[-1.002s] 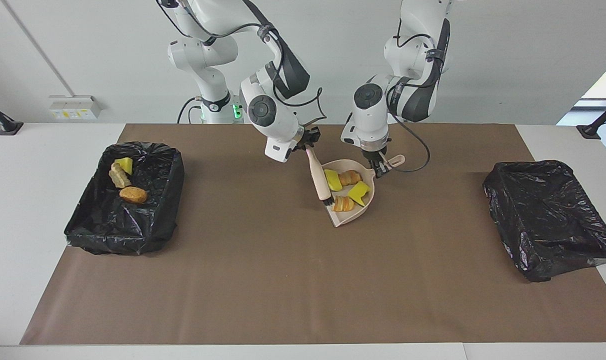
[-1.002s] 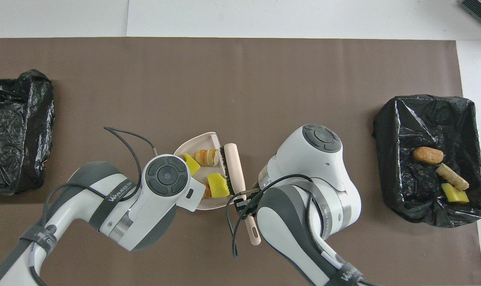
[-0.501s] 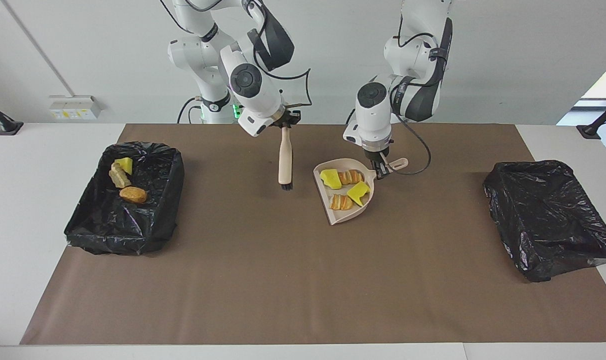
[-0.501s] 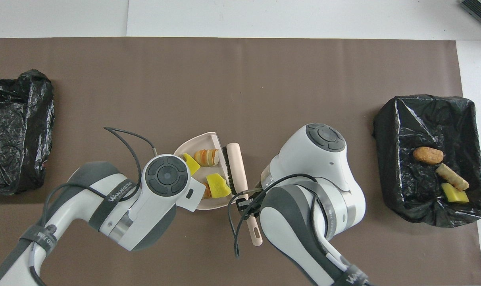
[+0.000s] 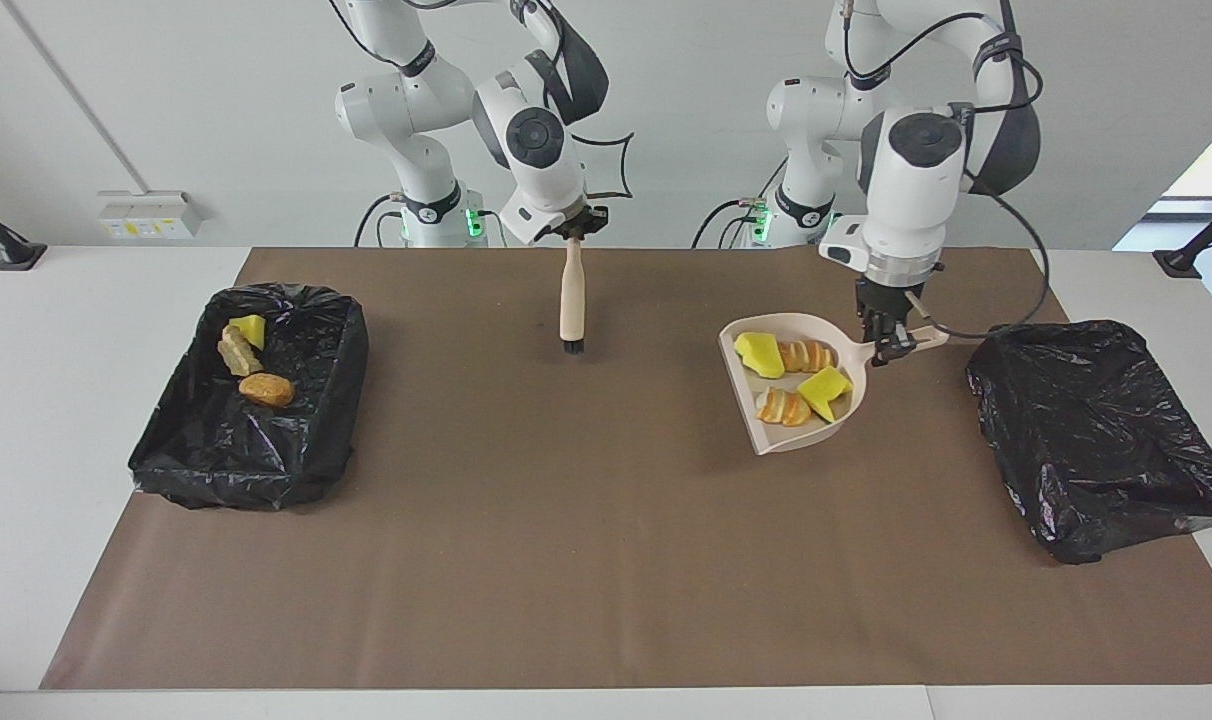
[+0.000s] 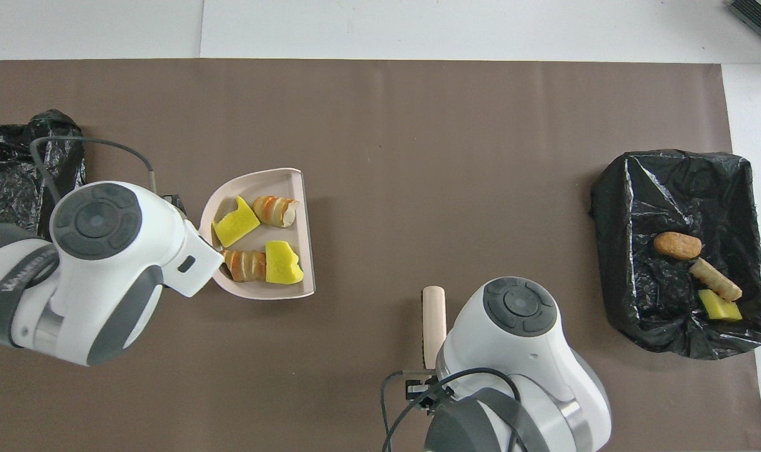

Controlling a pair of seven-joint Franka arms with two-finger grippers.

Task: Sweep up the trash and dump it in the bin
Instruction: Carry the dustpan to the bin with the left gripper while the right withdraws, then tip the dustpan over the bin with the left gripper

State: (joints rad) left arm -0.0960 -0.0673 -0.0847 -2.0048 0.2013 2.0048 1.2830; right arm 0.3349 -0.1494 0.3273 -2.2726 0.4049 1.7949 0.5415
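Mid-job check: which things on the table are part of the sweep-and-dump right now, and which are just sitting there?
In the job:
- dustpan, held by the left gripper
- four trash pieces in the dustpan
- black-lined bin at the left arm's end
- brush, hanging from the right gripper

Just there:
- second black-lined bin at the right arm's end, with three pieces in it
- brown mat

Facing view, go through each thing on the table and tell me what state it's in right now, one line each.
Beige plastic dustpan: held by its handle, carrying four trash chunks.
Yellow and tan-orange trash chunks: four in the dustpan, three in a bin.
Beige-handled brush: hanging bristles down, held.
Black-bagged bin at the right arm's end: holds three chunks.
Black-bagged bin at the left arm's end: no trash visible.
Left end effector: shut on the dustpan handle.
Right end effector: shut on the brush.
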